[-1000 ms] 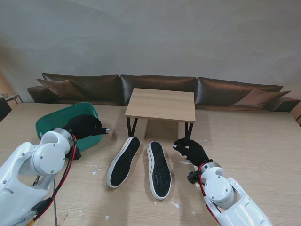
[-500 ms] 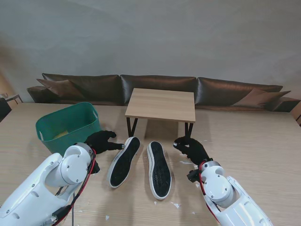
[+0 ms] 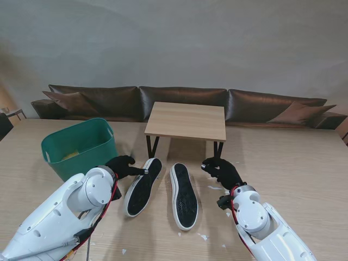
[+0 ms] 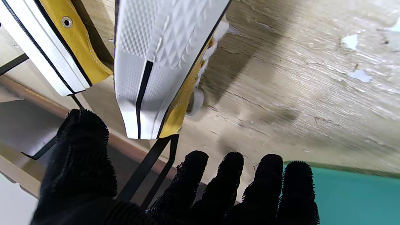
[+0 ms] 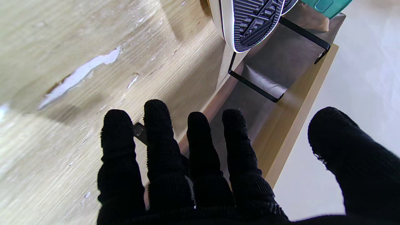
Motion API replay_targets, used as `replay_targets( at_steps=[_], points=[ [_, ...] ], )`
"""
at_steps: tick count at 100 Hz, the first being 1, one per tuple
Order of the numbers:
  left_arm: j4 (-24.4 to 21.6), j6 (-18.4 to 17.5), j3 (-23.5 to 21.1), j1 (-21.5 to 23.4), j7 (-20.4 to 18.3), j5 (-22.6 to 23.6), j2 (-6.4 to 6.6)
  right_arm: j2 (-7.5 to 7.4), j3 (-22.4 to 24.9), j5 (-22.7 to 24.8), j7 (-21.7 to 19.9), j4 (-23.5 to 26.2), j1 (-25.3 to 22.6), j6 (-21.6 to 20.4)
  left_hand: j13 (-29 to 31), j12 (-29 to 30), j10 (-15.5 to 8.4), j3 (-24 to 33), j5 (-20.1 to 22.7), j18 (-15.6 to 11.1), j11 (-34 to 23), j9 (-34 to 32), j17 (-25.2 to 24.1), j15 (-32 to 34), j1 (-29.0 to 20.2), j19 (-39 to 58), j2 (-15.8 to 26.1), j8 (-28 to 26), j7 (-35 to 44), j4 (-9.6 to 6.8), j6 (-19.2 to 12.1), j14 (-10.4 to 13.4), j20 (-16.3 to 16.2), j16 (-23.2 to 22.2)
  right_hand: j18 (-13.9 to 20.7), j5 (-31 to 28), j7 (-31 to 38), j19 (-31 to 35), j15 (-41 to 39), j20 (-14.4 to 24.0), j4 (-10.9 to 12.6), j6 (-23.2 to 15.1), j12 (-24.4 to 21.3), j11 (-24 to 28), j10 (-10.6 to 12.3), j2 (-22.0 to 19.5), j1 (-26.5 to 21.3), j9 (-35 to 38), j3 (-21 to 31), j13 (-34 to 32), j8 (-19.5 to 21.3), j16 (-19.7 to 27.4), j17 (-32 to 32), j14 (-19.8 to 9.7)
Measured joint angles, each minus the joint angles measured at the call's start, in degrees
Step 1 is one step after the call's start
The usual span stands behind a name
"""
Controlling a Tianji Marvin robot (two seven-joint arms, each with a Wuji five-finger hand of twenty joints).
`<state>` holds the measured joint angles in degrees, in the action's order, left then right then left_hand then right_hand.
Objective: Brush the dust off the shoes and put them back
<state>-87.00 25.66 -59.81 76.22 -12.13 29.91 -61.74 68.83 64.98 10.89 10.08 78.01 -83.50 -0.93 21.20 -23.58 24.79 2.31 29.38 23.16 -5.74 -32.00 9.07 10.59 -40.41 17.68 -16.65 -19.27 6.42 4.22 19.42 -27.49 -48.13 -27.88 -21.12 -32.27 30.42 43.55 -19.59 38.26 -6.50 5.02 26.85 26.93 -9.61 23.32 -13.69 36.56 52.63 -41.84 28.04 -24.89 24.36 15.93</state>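
Two sole-up sneakers lie lengthwise away from me; the spread, empty left hand (image 3: 123, 165) sits just beside the left sneaker (image 3: 142, 186), nearer than the spread, empty right hand (image 3: 222, 171).

Two shoes lie sole-up on the surface: the left shoe (image 3: 142, 185) and the right shoe (image 3: 184, 194). One small table (image 3: 186, 120) stands at the far edge. One green bin (image 3: 80, 145) sits at the left. Two robot hands: left robot hand (image 3: 123, 166), right robot hand (image 3: 222, 171). Several white flecks dot the surface.
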Motion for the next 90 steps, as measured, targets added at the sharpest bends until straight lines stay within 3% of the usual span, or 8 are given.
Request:
replay_targets(
  at_steps=[20,42,54,64,67,76,82,90],
  points=[
    [4.3,0.5,2.6,-3.3,1.7,-5.3,-0.94,-0.02,0.2,-0.1,-0.1,0.1,-0.1,0.0,1.6,-2.2,1.2,-1.4,3.7,1.3,-0.9,-3.5,2.9,4.4,0.0,1.7,0.0,-2.5,2.5,0.00,0.6,-1.4,-4.8,-3.0,0.0,0.0,0.0,0.0,0.0,0.0,0.0,0.0,0.0,0.0,0.0,0.0,0.0,0.0,0.0,0.0,0.0,0.0,0.0,0.0],
    [7.0,2.0,6.6,-6.9,1.3,-5.9,-1.55,-0.03,0.4,-0.1,-0.2,0.3,-0.1,0.1,3.3,-4.0,2.1,-2.0,6.7,2.6,-1.6,-6.2,6.0,7.8,0.6,3.6,0.0,-6.5,5.0,-0.23,2.1,-2.6,-8.9,-4.2,0.0,0.0,0.0,0.0,0.0,0.0,0.0,0.0,0.0,0.0,0.0,0.0,0.0,0.0,0.0,0.0,0.0,0.0,0.0,0.0],
    [9.0,2.9,8.3,-8.4,3.1,-6.7,-2.35,-0.04,0.5,-0.1,-0.2,0.3,-0.1,0.1,5.7,-5.6,2.5,-2.0,7.9,3.4,-2.7,-8.4,7.6,10.6,0.6,5.0,0.0,-8.5,6.0,-0.23,3.4,-3.1,-11.4,-5.0,0.0,0.0,0.0,0.0,0.0,0.0,0.0,0.0,0.0,0.0,0.0,0.0,0.0,0.0,0.0,0.0,0.0,0.0,0.0,0.0],
    [10.5,3.8,9.9,-9.5,3.7,-6.8,-2.81,-0.04,0.5,-0.1,-0.2,0.3,-0.1,0.1,6.1,-7.2,2.6,-2.0,8.2,3.4,-3.1,-9.4,6.9,12.8,0.6,14.6,0.0,-10.2,6.5,-0.23,4.1,-3.5,-14.1,-6.3,0.0,0.0,0.0,0.0,0.0,0.0,0.0,0.0,0.0,0.0,0.0,0.0,0.0,0.0,0.0,0.0,0.0,0.0,0.0,0.0],
    [10.9,4.3,10.4,-9.8,3.8,-6.8,-2.95,-0.04,0.5,-0.1,-0.2,0.3,-0.1,0.1,6.2,-7.8,2.7,-2.0,9.0,3.4,-3.4,-10.1,5.2,13.4,0.5,20.4,0.0,-10.8,6.7,-0.23,4.2,-3.7,-12.6,-6.4,0.0,0.0,0.0,0.0,0.0,0.0,0.0,0.0,0.0,0.0,0.0,0.0,0.0,0.0,0.0,0.0,0.0,0.0,0.0,0.0],
    [12.2,4.7,11.1,-10.5,5.1,-7.3,-3.60,-0.04,0.6,-0.1,-0.2,0.3,-0.1,0.1,8.8,-9.9,2.9,-2.0,10.4,3.5,-4.9,-12.4,1.7,16.4,-0.1,36.8,0.0,-12.6,8.1,-0.23,4.8,-3.8,-4.1,-8.3,0.0,0.0,0.0,0.0,0.0,0.0,0.0,0.1,0.0,0.0,-0.1,0.0,0.0,0.0,0.0,0.0,0.0,0.0,0.0,0.0],
    [13.5,4.7,11.5,-10.8,7.4,-8.1,-4.28,-0.04,0.6,-0.1,-0.2,0.3,-0.1,0.1,9.0,-11.2,2.9,-1.7,11.1,3.9,-6.3,-13.2,1.5,18.7,-0.9,41.2,-1.2,-13.6,9.3,-0.25,4.9,-4.5,-1.6,-9.3,0.0,0.0,0.0,0.0,0.0,0.0,0.0,0.2,0.0,0.0,-0.1,0.0,0.0,0.0,0.0,0.0,0.0,0.0,0.0,0.0],
    [14.8,4.7,12.1,-11.5,8.8,-9.3,-4.99,-0.05,0.7,0.0,-0.2,0.3,-0.2,0.1,10.1,-13.5,3.0,8.2,11.9,5.9,-7.3,-15.1,1.1,21.0,0.7,45.5,-3.2,-15.1,10.6,0.14,5.5,-6.3,2.0,-11.2,0.0,0.0,0.0,0.0,0.0,0.0,0.0,0.4,0.0,0.0,-0.1,0.0,0.0,0.0,0.0,0.0,0.0,0.0,0.0,0.0]
  ],
)
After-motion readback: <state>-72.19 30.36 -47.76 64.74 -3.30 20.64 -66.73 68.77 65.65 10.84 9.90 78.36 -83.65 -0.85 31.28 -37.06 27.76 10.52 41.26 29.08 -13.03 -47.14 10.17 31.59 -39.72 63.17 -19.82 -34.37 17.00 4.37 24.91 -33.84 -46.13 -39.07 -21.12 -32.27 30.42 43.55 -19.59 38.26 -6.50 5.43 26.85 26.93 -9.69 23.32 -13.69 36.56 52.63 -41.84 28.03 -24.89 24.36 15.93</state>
